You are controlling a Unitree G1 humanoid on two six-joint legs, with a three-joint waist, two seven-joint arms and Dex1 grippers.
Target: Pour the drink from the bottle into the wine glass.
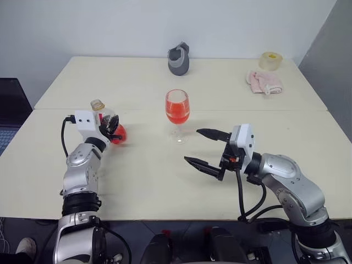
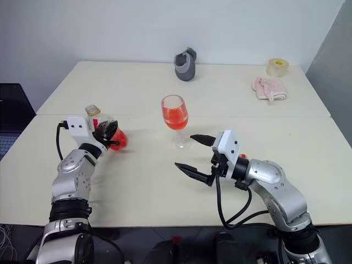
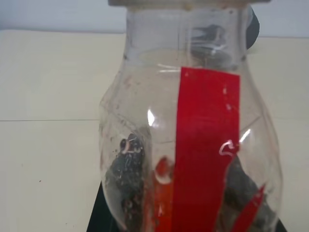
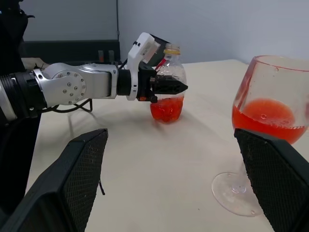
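The small clear bottle (image 1: 106, 120) stands upright at the table's left, with a yellowish top and a red strip (image 3: 205, 145). A little red drink (image 4: 166, 108) lies in its bottom. My left gripper (image 1: 114, 130) is shut on the bottle's body; I cannot tell whether its base touches the table. The wine glass (image 1: 177, 107) stands at the middle of the table, its bowl about a third full of red drink (image 4: 265, 118). My right gripper (image 1: 192, 146) hangs open just in front of and to the right of the glass's foot, holding nothing.
A grey pouch-like object (image 1: 179, 59) sits at the far middle of the table (image 1: 137, 187). A tape roll (image 1: 270, 60) and a pink cloth (image 1: 264, 82) lie at the far right. A seam (image 1: 66, 109) crosses the table behind the bottle.
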